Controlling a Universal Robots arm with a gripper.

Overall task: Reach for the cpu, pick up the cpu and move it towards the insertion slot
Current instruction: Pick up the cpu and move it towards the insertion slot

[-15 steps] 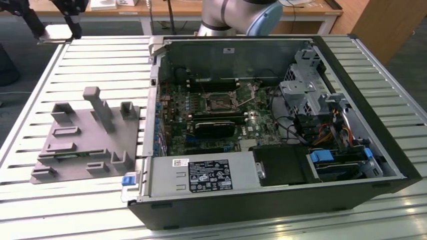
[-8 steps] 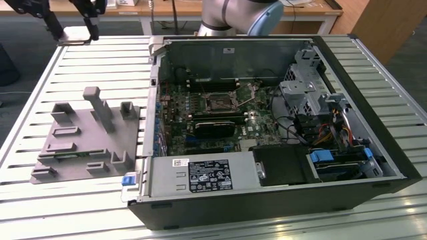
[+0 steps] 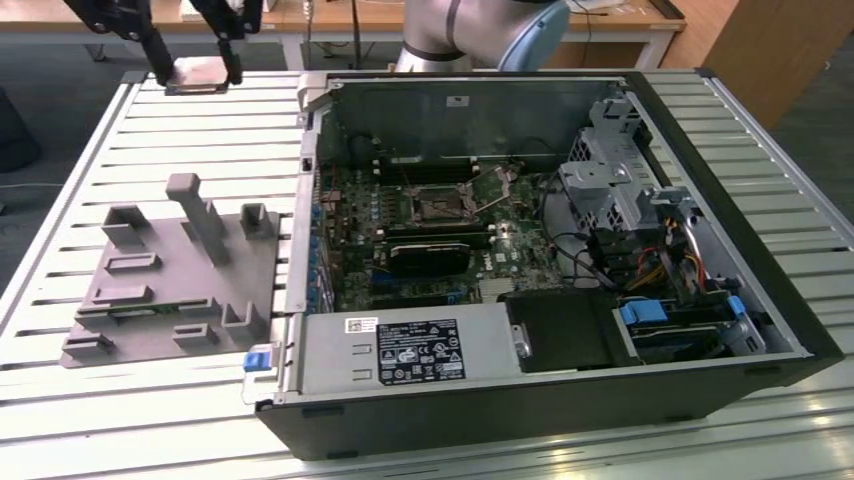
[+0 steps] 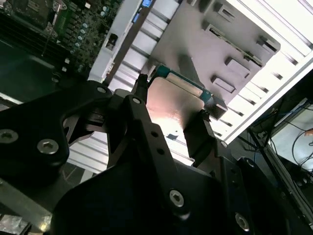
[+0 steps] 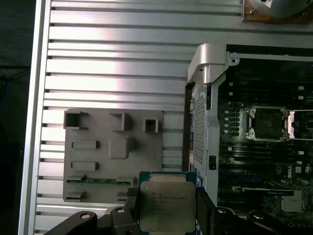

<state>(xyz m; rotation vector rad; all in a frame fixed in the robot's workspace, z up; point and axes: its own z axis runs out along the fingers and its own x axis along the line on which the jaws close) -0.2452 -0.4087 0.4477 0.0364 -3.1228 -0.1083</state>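
Note:
My gripper [image 3: 196,70] is shut on the cpu [image 3: 199,76], a flat square chip with a silvery top, and holds it in the air over the slatted table at the exterior view's upper left. In the first wrist view the cpu [image 5: 167,204] sits level between the two black fingers [image 5: 131,211], above the near edge of the grey fixture [image 5: 112,152]. The second wrist view shows the cpu [image 4: 173,105] clamped from both sides. The insertion slot [image 3: 438,205], a dark square socket with a metal frame, lies on the motherboard inside the open case, and appears as the insertion slot [image 5: 266,123] off to the chip's side.
The open computer case [image 3: 694,330] lies on its side on the slatted table [image 3: 80,160]. A green memory stick [image 5: 98,180] rests in the grey fixture [image 3: 160,290], whose upright posts [image 3: 200,225] stick up. The arm's base [image 3: 454,35] stands behind the case.

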